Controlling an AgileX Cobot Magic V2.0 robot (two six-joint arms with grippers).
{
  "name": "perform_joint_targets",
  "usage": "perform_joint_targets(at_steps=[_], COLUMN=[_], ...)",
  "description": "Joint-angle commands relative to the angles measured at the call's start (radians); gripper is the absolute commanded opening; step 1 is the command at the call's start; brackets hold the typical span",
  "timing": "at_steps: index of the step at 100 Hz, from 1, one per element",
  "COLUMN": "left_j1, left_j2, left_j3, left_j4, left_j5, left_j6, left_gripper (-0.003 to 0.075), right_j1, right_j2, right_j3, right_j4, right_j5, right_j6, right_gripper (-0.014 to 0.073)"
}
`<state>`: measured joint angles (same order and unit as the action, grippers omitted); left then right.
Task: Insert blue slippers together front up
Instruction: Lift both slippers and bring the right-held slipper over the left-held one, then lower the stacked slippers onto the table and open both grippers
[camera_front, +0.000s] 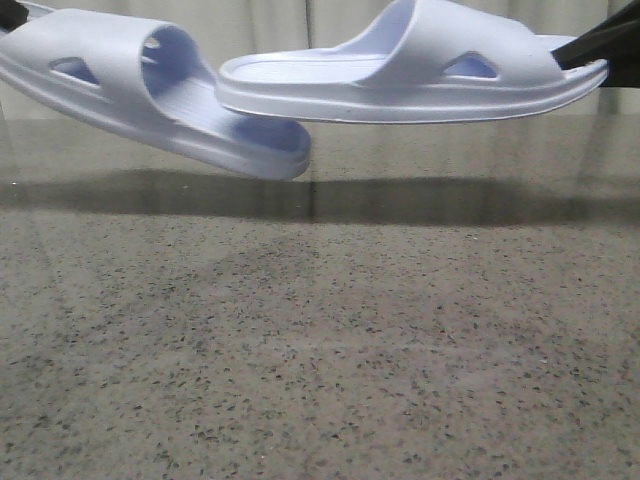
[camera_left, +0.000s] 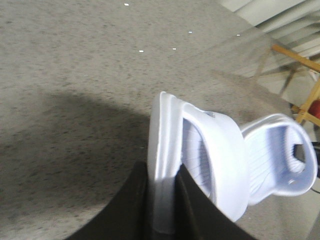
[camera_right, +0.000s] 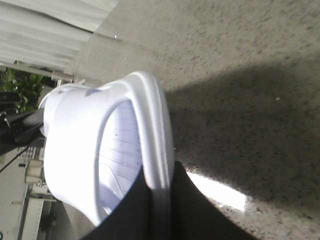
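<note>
Two pale lavender-blue slippers hang in the air above the speckled table (camera_front: 320, 360). The left slipper (camera_front: 150, 90) tilts down toward the middle, its strap opening facing the other. The right slipper (camera_front: 420, 70) lies about level, and its end overlaps in front of the left slipper's low end. My left gripper (camera_left: 164, 200) is shut on the sole edge of the left slipper (camera_left: 200, 150). The right slipper (camera_left: 280, 155) shows beyond it. My right gripper (camera_right: 160, 200) is shut on the sole edge of the right slipper (camera_right: 100, 145). Only dark finger parts (camera_front: 600, 45) show at the front view's corners.
Pale curtains (camera_front: 300, 25) hang behind the table's far edge. A wooden frame (camera_left: 300, 75) stands off the table's side in the left wrist view. The slippers cast a long dark shadow (camera_front: 320, 200) on the table.
</note>
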<state>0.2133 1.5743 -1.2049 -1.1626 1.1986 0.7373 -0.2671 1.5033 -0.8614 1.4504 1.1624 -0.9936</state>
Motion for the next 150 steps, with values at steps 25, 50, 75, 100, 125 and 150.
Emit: perform_joint_targets(at_steps=[25,50,75,100,125,150], left_j1=[-0.077,-0.118,-0.122,-0.107,-0.044,-0.026], left_j2=[-0.049,-0.049,-0.049,-0.049,-0.05,-0.05], left_j3=[-0.023,-0.023,-0.023,-0.023,-0.023,-0.023], left_j4=[-0.145,-0.153,-0.133,-0.131,-0.127,-0.086], left_j5=[0.07,0.07,0.07,0.07,0.07,0.031], left_j6=[-0.039,-0.047,-0.052,-0.052,-0.052,-0.052], left_gripper=[0.0015,0.0015,0.0015,0.0015,0.0015,0.0015], right_j1=[0.124,0.265,0.437,0.463,0.363,0.269], right_j2=[0.025,0.165,0.283,0.305,0.303,0.215], right_j3=[-0.03,-0.049,-0.208,-0.285,-0.285,-0.285], right_j4=[0.206,0.311,0.331,0.27,0.238,0.171], right_j5=[-0.026,0.008,-0.017,-0.018,0.145,0.148], right_j6=[-0.071,-0.114,-0.11,-0.084,-0.063,-0.045], right_gripper=[-0.0107,-0.0107,-0.0106,-0.0067,0.0164,0.0175])
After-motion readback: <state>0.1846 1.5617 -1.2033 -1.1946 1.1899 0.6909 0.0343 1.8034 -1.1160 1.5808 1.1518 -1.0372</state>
